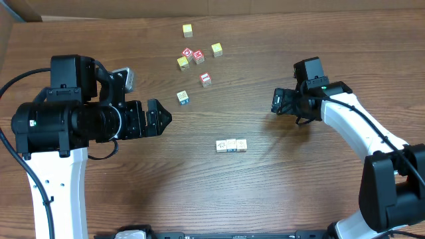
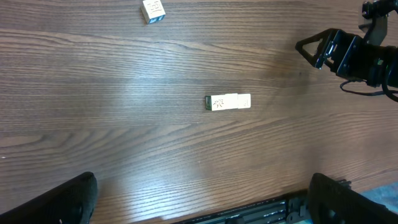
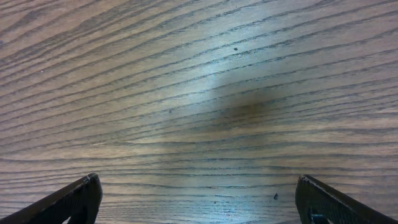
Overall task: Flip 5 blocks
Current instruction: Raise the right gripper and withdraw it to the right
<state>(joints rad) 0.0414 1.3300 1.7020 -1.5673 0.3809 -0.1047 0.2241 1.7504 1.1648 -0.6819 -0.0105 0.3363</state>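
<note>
Three pale blocks (image 1: 231, 145) lie side by side in a row at the table's middle, also in the left wrist view as the row (image 2: 228, 101). A blue-faced block (image 1: 182, 97) (image 2: 153, 10) sits apart, up and to the left. A red-bordered white block (image 1: 206, 79) lies further back. My left gripper (image 1: 163, 118) (image 2: 202, 202) hangs open and empty, left of the row. My right gripper (image 1: 275, 101) (image 3: 199, 205) is open and empty to the right of the row, over bare wood, and shows in the left wrist view (image 2: 317, 50).
At the back stand two red-faced cubes (image 1: 193, 55) and three yellow-faced cubes (image 1: 188, 29) (image 1: 216, 48) (image 1: 182, 62). The table's front edge with a dark rail (image 2: 261, 208) runs well in front of the left gripper's fingers.
</note>
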